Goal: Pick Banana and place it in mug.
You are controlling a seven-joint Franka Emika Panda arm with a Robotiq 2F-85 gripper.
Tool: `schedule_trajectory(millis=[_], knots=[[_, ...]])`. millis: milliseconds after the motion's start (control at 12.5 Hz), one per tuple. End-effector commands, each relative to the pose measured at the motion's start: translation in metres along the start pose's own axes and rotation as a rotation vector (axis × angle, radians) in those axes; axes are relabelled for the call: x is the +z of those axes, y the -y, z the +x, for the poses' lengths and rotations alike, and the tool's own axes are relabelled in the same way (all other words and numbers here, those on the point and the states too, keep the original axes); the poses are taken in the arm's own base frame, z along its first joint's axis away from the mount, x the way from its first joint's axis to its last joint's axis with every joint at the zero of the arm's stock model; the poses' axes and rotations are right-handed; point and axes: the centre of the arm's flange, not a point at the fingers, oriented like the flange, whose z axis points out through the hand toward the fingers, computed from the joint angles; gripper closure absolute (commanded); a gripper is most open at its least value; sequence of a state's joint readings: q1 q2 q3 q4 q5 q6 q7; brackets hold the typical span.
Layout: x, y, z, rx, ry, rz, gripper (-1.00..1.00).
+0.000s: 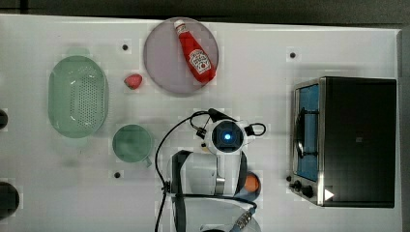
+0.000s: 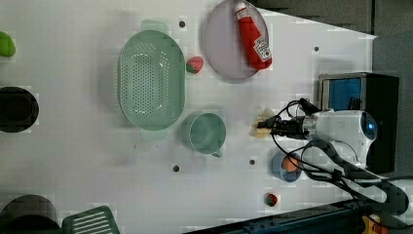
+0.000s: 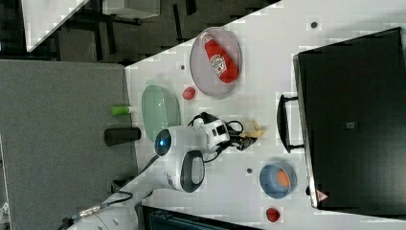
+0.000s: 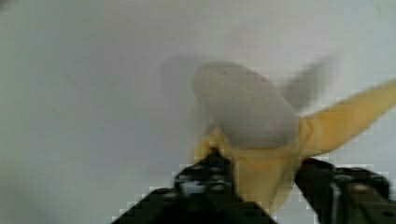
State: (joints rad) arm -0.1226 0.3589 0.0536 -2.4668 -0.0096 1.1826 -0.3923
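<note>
The banana (image 4: 252,116) is a half-peeled toy with a pale tip and yellow peel flaps, lying on the white table. My gripper (image 4: 264,182) is down at it, with one black finger pressed against each side of the yellow peel. In the left view the banana (image 2: 263,122) sits at the end of my gripper (image 2: 272,127), to the right of the green mug (image 2: 207,132). In the right view it lies (image 3: 253,129) just past my gripper (image 3: 244,139). The mug (image 1: 131,143) stands upright and empty to the top view's left of my wrist, which covers the banana from above.
A pale-green colander (image 1: 77,95) sits left of the mug, with a strawberry (image 1: 133,81) beside it. A ketchup bottle (image 1: 196,53) lies on a grey plate (image 1: 159,63). A toaster oven (image 1: 353,140) stands at the top view's right. A blue bowl (image 2: 286,165) holds an orange ball.
</note>
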Motion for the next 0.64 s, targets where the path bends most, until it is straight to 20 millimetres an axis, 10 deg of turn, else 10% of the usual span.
schedule_trajectory(millis=[80, 640], knots=[[-0.025, 0.01, 0.011, -0.027, -0.062, 0.033, 0.42], [-0.207, 0.012, 0.017, -0.027, -0.05, 0.012, 0.42]])
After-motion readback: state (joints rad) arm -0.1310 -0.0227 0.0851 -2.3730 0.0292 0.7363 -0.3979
